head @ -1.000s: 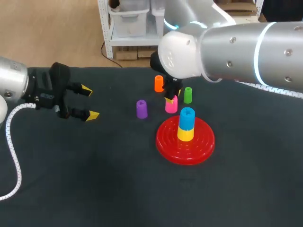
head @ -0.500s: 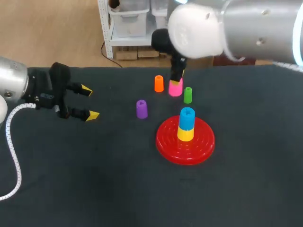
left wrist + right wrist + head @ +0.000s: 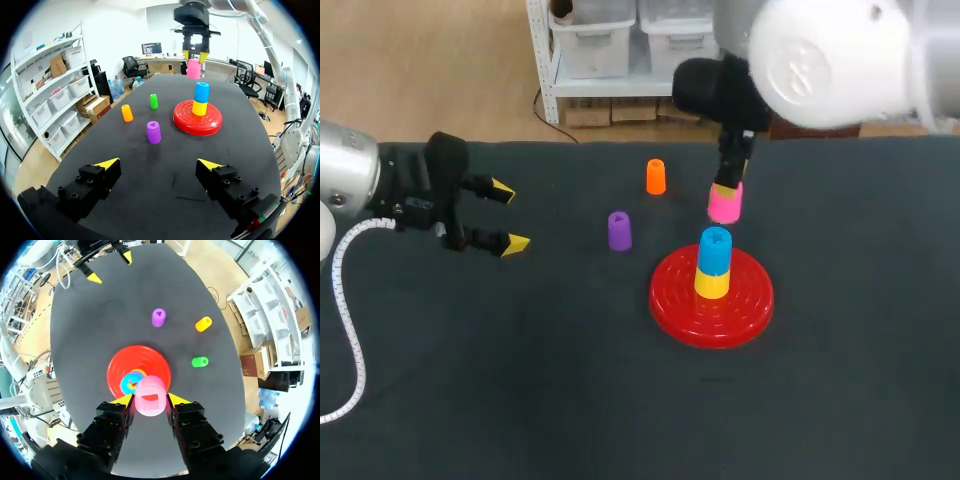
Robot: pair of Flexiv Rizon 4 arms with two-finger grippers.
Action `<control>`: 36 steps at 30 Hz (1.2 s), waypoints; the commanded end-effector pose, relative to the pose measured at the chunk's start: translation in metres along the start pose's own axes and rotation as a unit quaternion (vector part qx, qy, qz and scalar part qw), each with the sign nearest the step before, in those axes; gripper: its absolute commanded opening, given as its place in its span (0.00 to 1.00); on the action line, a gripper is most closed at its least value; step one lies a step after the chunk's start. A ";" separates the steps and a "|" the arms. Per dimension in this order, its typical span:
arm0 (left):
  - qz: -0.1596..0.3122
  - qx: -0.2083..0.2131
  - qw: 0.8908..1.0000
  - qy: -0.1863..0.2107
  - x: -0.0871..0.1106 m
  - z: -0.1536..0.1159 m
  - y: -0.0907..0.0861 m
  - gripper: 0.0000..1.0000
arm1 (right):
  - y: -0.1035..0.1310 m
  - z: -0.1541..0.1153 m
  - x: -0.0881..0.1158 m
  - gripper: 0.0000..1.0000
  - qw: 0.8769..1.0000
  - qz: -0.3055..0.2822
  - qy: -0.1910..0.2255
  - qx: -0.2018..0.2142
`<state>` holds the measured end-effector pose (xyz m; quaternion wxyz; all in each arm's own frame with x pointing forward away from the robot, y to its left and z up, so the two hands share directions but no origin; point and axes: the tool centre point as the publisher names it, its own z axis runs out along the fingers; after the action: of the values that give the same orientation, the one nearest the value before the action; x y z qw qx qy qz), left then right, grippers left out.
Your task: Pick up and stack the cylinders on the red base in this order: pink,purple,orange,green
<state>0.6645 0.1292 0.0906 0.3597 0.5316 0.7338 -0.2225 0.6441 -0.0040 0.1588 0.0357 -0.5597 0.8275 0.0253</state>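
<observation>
Right gripper (image 3: 150,399) pinches the pink cylinder (image 3: 725,204) at the stack's (image 3: 714,262) 12 o'clock; left gripper (image 3: 509,215) is spread, empty.

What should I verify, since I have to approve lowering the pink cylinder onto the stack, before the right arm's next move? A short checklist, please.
1. Grip: right gripper shut on the pink cylinder, one finger on each side: ok.
2. Alignment: the pink cylinder hangs off to one side of the blue cylinder, not centred over it: not ok.
3. Stack: blue cylinder on the yellow cylinder, upright on the red base: ok.
4. Left gripper open and far from the base: ok.
5. Purple cylinder, orange cylinder and green cylinder stand clear of the base: ok.
</observation>
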 end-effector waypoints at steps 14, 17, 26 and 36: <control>0.000 0.002 1.000 0.003 -0.001 0.001 0.002 1.00 | 0.010 0.021 -0.002 0.00 0.998 -0.056 -0.025 -0.031; 0.000 0.002 1.000 0.003 -0.001 0.001 0.002 1.00 | 0.012 0.021 -0.006 0.00 0.997 -0.071 -0.019 -0.040; 0.000 0.002 1.000 0.003 -0.001 0.001 0.002 1.00 | 0.021 0.017 -0.010 0.00 0.993 -0.100 -0.004 -0.057; 0.000 0.002 1.000 0.003 -0.001 0.001 0.002 1.00 | 0.030 0.040 -0.006 0.00 0.993 -0.108 0.032 -0.024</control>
<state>0.6645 0.1293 0.0906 0.3597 0.5316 0.7338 -0.2225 0.6254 0.0107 0.1350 -0.0070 -0.6459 0.7622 0.0418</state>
